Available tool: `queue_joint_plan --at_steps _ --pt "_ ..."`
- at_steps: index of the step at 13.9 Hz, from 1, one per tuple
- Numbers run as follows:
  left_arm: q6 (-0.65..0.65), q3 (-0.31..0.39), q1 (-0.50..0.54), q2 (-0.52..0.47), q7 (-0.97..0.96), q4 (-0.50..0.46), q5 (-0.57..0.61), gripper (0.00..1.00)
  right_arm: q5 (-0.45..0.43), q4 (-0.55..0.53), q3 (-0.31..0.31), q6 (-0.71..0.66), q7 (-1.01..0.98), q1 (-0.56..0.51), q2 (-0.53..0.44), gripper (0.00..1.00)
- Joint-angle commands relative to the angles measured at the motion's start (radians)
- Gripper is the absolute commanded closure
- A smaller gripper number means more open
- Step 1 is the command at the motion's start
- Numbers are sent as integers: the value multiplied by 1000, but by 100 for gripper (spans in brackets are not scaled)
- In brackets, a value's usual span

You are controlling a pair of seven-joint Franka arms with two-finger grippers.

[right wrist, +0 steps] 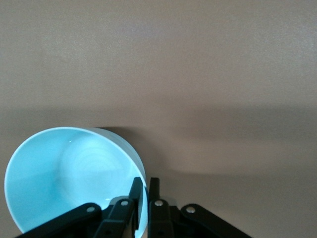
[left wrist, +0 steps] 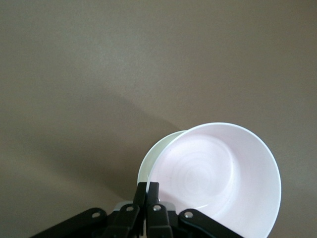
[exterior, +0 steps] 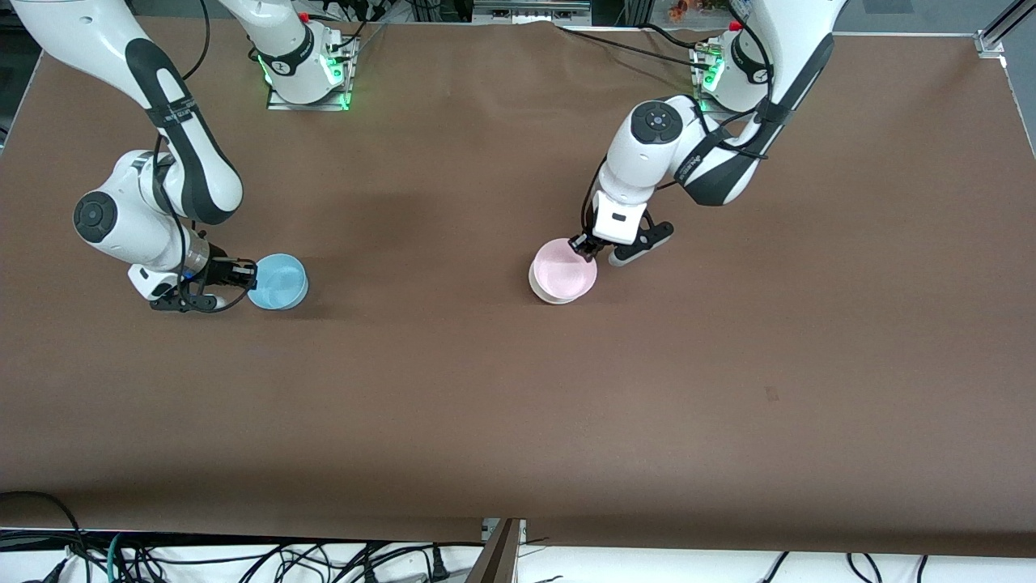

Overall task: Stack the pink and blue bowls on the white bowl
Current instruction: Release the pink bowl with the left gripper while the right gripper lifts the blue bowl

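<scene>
The pale pink bowl [exterior: 564, 271] is held above the white bowl [exterior: 544, 293] near the table's middle, a little tilted. My left gripper [exterior: 584, 248] is shut on the pink bowl's rim. In the left wrist view the gripper [left wrist: 147, 185] pinches the pink bowl [left wrist: 218, 173], and the white bowl's rim [left wrist: 151, 161] shows beneath it. The sky blue bowl [exterior: 279, 281] is toward the right arm's end of the table. My right gripper [exterior: 249, 275] is closing on its rim. In the right wrist view the gripper [right wrist: 145, 182] has one finger inside and one outside the blue bowl [right wrist: 64, 173].
The brown table [exterior: 486, 389] bears only the three bowls. The arm bases [exterior: 307, 77] stand along its edge farthest from the front camera. Cables hang below the edge nearest that camera.
</scene>
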Motion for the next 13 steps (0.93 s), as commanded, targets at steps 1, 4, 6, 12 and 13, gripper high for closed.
queue_joint_plan --at_steps 1,4,6,12,13 --pt "29 6 -8 18 -105 -6 100 100 25 -28 12 9 -26 -9 -28 100" --pt "46 6 -8 48 -240 -3 228 100 25 -2 16 -4 -26 -7 -39 100" --pt "49 6 -11 74 -353 3 337 100 33 67 16 -106 -26 -7 -42 100" --pt "79 12 -9 139 -578 43 553 100 85 233 16 -336 -19 -4 -42 100" --pt "79 12 -9 141 -581 47 551 100 88 256 28 -367 -14 -4 -42 100"
